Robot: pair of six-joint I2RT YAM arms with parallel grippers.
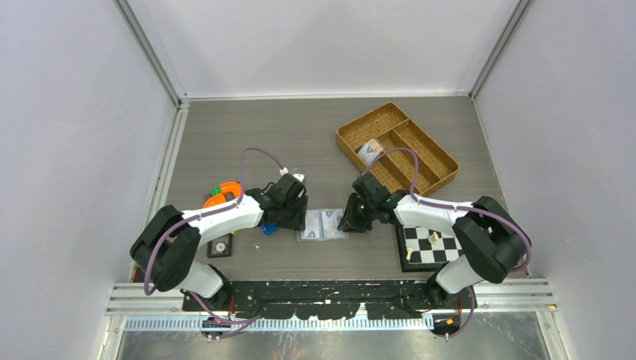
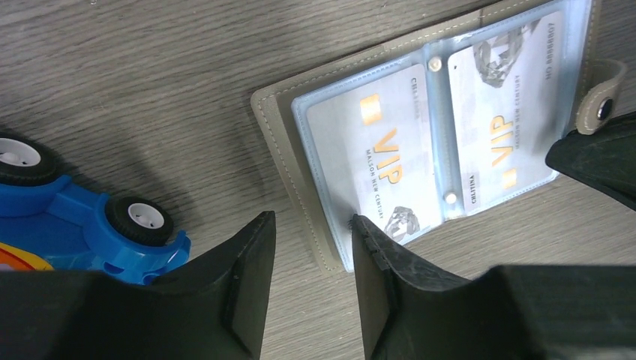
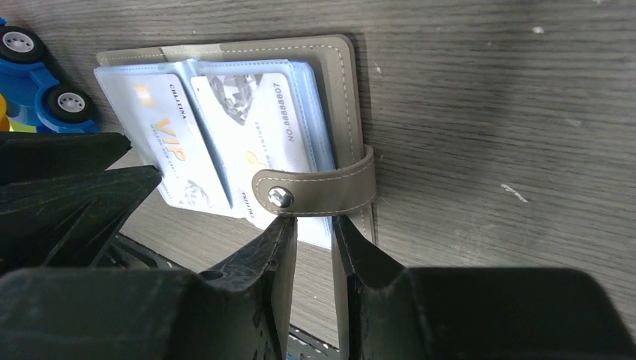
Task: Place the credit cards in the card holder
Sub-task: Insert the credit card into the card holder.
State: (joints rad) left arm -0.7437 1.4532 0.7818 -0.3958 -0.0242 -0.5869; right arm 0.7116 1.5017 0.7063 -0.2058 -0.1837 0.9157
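1. The card holder (image 1: 322, 223) is found lying open and flat on the table (image 1: 300, 135), between the two tools and near a blue toy car (image 2: 90, 232).
2. Two credit cards (image 2: 382, 150), marked VIP, are seen seated in the clear sleeves (image 2: 439, 112), one on each page. That part of the task is judged done.
3. A pale card-like item (image 1: 368, 152) is noted in the wicker basket (image 1: 442, 161), well apart from the holder. It is judged to be a card not yet loaded, though it is too small to be confirmed.
4. The left tool (image 2: 311, 223) is released. Its jaws are held apart astride the holder's near corner, with one fingertip touching the sleeve edge.
5. The right tool (image 3: 313, 223) is set with narrow jaws at the sleeve edge, just under the snap tab (image 3: 322, 184), which is folded over the page. Nothing is pinched yet.
6. The holder is not yet closed.
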